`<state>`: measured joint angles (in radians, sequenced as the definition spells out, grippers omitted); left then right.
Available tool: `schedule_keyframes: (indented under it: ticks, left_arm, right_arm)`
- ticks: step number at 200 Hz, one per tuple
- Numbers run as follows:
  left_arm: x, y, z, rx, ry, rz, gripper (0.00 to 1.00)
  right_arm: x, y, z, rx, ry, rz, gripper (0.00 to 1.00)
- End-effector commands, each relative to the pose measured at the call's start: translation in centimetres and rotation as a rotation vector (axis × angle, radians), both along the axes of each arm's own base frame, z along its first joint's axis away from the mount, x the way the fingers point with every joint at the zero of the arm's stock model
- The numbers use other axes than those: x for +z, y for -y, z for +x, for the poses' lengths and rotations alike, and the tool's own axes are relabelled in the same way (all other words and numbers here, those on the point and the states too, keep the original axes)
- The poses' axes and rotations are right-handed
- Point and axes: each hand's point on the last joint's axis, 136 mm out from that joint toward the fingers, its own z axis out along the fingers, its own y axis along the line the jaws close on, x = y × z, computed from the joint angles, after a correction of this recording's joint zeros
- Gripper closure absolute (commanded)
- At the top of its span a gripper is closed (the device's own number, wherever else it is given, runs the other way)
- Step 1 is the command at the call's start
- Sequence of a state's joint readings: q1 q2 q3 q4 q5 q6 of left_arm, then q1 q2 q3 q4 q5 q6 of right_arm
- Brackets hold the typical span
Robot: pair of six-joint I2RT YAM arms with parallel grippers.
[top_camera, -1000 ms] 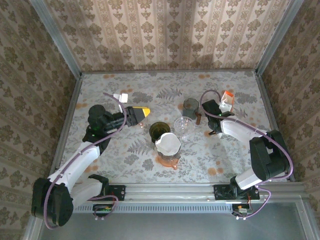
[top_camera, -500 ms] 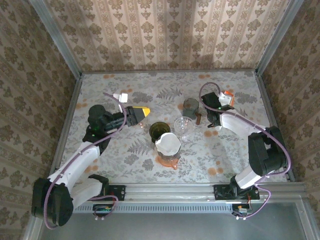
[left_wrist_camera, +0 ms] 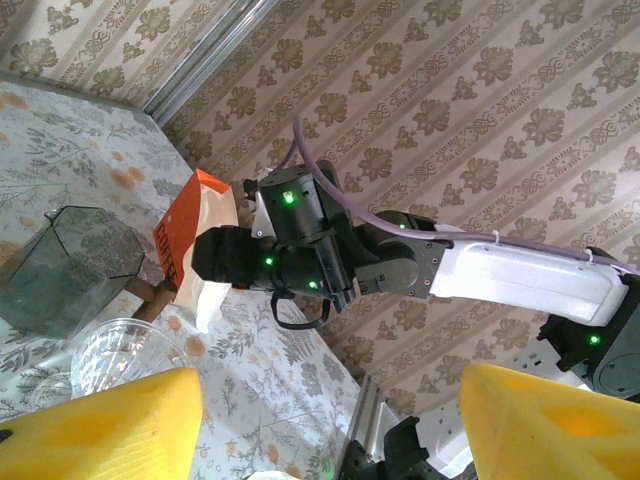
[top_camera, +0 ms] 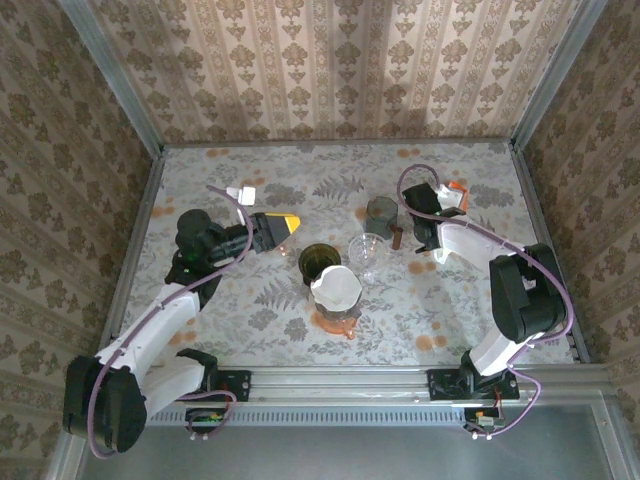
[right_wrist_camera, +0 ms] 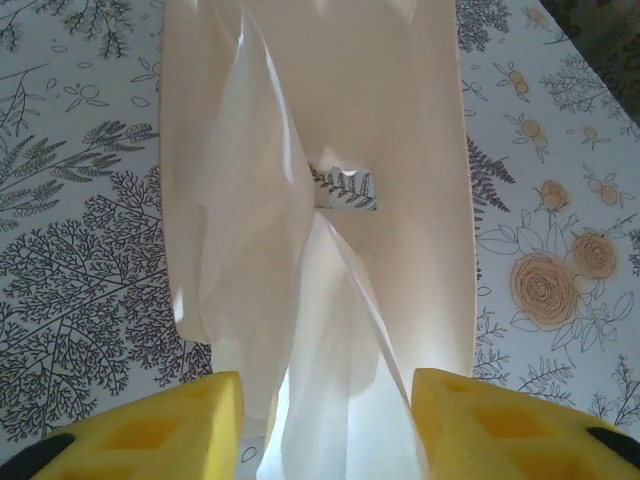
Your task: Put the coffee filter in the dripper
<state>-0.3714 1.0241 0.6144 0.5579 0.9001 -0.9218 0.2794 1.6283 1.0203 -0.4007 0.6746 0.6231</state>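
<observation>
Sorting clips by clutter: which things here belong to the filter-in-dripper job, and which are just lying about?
Job: filter pack; right pincer, open around its paper; orange dripper, a white cone already in it.
Lying about: dark hexagonal glass; clear cup; green cup; left pincer, open and empty.

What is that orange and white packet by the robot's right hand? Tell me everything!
It is a paper filter pack, orange on one side, white elsewhere, at the far right of the table. Its front has a small cut-out, and thin white filters spill out of it. The right hand sits over them, fingers apart.
</observation>
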Motion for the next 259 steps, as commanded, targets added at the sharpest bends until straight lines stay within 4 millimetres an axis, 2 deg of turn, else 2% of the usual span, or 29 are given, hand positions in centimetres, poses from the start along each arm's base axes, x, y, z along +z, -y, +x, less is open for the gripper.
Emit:
schedule_keyframes:
  ticks: [1,28,46,50,65,71,73,76,96,115,129,150,173,194,217,235,259]
  left_arm:
    - [0.4,-0.3,-0.4,0.007,0.028,-0.005,0.3]
    - [1.1,-0.4,-0.5,0.011,0.049,-0.013,0.27]
    - [1.6,-0.5,-0.6,0.02,0.064,-0.017,0.21]
    - [1.7,-0.6,-0.7,0.022,0.067,-0.019,0.2]
    - [2.3,-0.7,-0.8,0.027,0.079,-0.025,0.14]
    - [2.5,-0.7,-0.9,0.027,0.084,-0.028,0.11]
    - [2.6,-0.7,-0.9,0.025,0.085,-0.03,0.03]
    - [2.6,-0.7,-1.0,0.022,0.085,-0.032,0.01]
    - [3.6,-0.7,-1.4,0.001,0.104,-0.062,0.0]
    - [3.5,-0.6,-1.5,-0.009,0.092,-0.065,0.0]
    - [2.2,-0.6,-1.3,-0.002,0.055,-0.025,0.03]
    - [-1.3,-0.9,-1.2,0.03,-0.036,0.095,0.09]
    - [-4.5,-1.9,-1.5,0.084,-0.118,0.205,0.12]
    - [-7.5,-2.6,-1.6,0.124,-0.215,0.289,0.24]
    - [-10.9,-3.2,-1.1,0.163,-0.319,0.354,0.35]
    - [-12.8,-3.3,-0.5,0.188,-0.375,0.373,0.43]
    - [-14.2,-3.1,0.3,0.2,-0.413,0.391,0.53]
  right_arm:
    - [3.1,-0.6,0.1,0.012,0.087,0.028,0.4]
    - [5.0,-0.9,-1.1,0.013,0.134,0.061,0.26]
    - [6.1,-1.0,-1.9,0.017,0.162,0.084,0.24]
    - [7.1,-1.1,-2.2,0.023,0.192,0.099,0.24]
    - [8.4,-1.9,-2.8,0.065,0.219,0.139,0.24]
    - [8.8,-2.5,-2.9,0.1,0.225,0.164,0.24]
    - [8.9,-2.8,-3.0,0.113,0.225,0.174,0.24]
    - [9.1,-3.2,-3.0,0.135,0.226,0.191,0.24]
    - [9.7,-6.3,-3.5,0.279,0.211,0.298,0.24]
    - [10.3,-10.2,-4.6,0.462,0.192,0.39,0.24]
    - [10.6,-12.4,-5.9,0.574,0.166,0.425,0.24]
    - [10.0,-14.5,-8.2,0.678,0.089,0.469,0.24]
    - [7.9,-16.1,-11.3,0.77,-0.028,0.527,0.24]
    - [6.7,-15.7,-13.1,0.762,-0.026,0.542,0.24]
    - [6.0,-14.5,-13.7,0.709,0.001,0.541,0.25]
    - [5.1,-14.3,-13.6,0.674,-0.007,0.547,0.26]
    - [3.7,-14.7,-13.4,0.653,-0.037,0.572,0.3]
